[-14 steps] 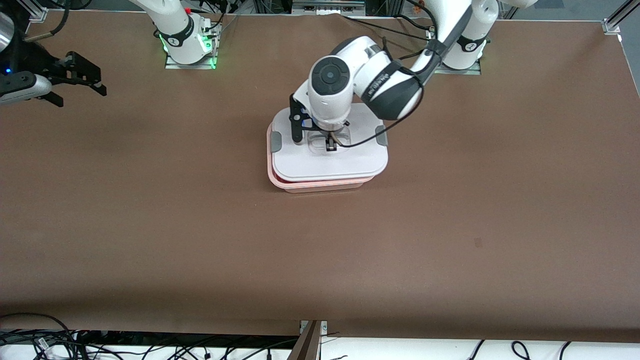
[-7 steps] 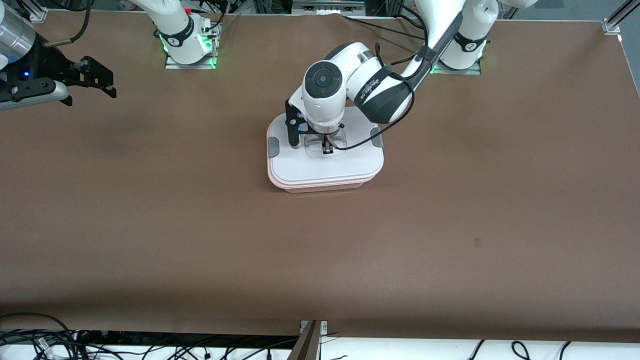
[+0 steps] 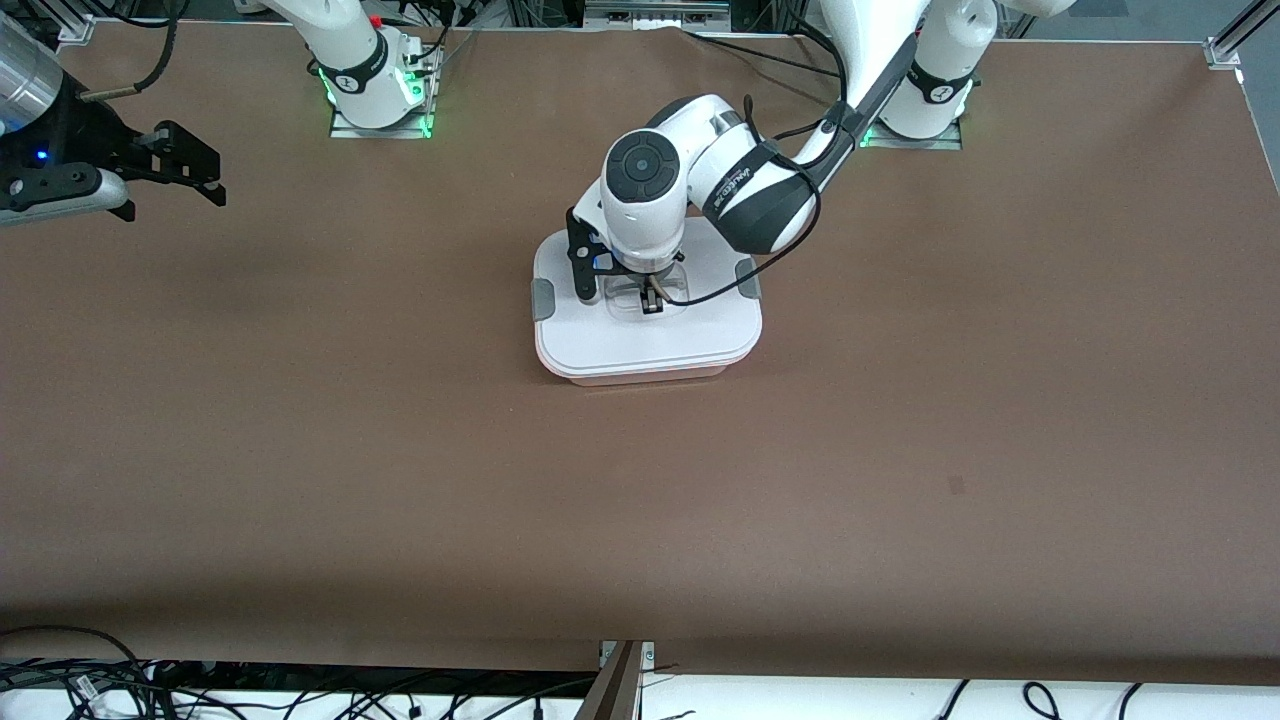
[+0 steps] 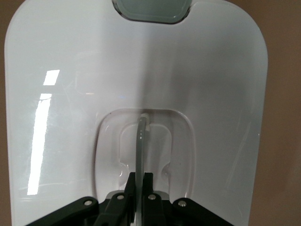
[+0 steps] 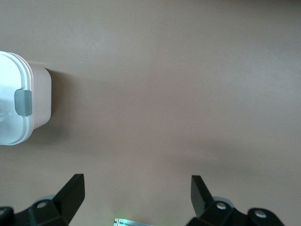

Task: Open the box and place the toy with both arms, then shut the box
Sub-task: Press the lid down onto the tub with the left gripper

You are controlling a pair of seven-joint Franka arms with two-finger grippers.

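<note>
The box (image 3: 648,375) is a pale pink tub in the middle of the table, with its white lid (image 3: 650,335) lying squarely on it. My left gripper (image 3: 650,303) is shut on the lid's clear centre handle (image 4: 141,136); its fingers (image 4: 133,181) pinch the thin upright strip in the recess. A grey clip (image 4: 153,9) shows at the lid's edge. The right gripper (image 3: 178,207) hangs open and empty over the right arm's end of the table, well away from the box (image 5: 40,99), and that arm waits. The toy is hidden.
Brown table surface spreads all round the box. Both arm bases (image 3: 375,75) stand along the table edge farthest from the front camera. Cables (image 3: 80,680) hang past the edge nearest to it.
The left gripper has come down with the lid and shifted it toward the right arm's end, so the lid now lines up with the tub. The right gripper has drifted slightly.
</note>
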